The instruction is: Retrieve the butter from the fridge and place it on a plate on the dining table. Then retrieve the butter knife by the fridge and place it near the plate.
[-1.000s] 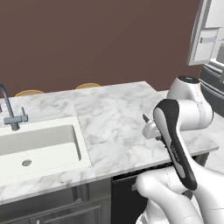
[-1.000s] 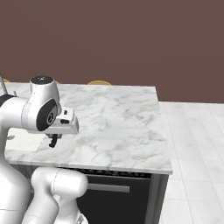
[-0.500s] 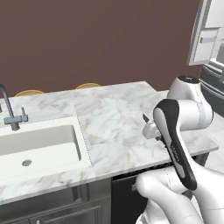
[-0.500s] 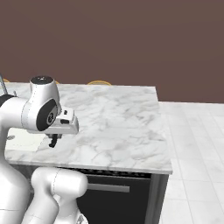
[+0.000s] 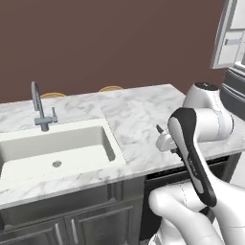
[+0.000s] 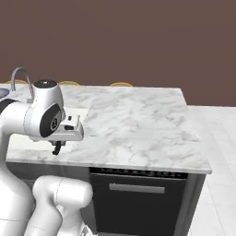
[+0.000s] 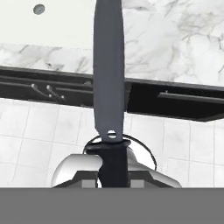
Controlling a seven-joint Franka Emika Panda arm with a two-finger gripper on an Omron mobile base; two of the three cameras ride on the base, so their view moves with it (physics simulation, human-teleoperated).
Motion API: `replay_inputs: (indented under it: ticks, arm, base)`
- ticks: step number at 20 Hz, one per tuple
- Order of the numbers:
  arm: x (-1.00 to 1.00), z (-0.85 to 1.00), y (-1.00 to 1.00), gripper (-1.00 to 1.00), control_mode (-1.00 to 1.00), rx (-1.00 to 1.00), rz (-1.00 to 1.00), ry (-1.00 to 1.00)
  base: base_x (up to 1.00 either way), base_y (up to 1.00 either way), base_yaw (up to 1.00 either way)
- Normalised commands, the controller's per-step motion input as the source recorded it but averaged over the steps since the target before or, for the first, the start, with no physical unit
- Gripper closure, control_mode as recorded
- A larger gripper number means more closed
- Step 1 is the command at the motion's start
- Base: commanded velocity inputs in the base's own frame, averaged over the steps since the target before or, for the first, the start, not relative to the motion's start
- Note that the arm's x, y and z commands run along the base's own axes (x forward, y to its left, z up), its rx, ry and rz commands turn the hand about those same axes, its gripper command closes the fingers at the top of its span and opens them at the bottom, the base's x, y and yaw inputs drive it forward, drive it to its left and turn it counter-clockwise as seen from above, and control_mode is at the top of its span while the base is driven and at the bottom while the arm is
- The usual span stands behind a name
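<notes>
Now carrying: gripper clamped on the knife by its handle, blade running straight out crosswise to the fingers. Held at the near edge of the marble table, beside the sink. Plate location: cannot tell.

A home kitchen: marble island with sink and faucet, dishwasher beneath, fridge nearby.

No readable text, labels or nos. anywhere — none on any surface.
</notes>
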Motion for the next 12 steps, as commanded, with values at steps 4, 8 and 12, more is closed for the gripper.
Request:
replay_inputs:
  ticks: [4,8,12]
  arm:
    - [0.0,0.0,0.0,1.0,1.0,0.0,0.0,0.0]
    - [0.0,0.0,0.0,1.0,1.0,0.0,0.0,0.0]
    - [0.0,0.0,0.0,1.0,1.0,0.0,0.0,0.0]
  base:
    - [-0.63,0.8,0.0]
    - [-0.48,0.97,0.0]
    - [-0.41,1.0,0.0]
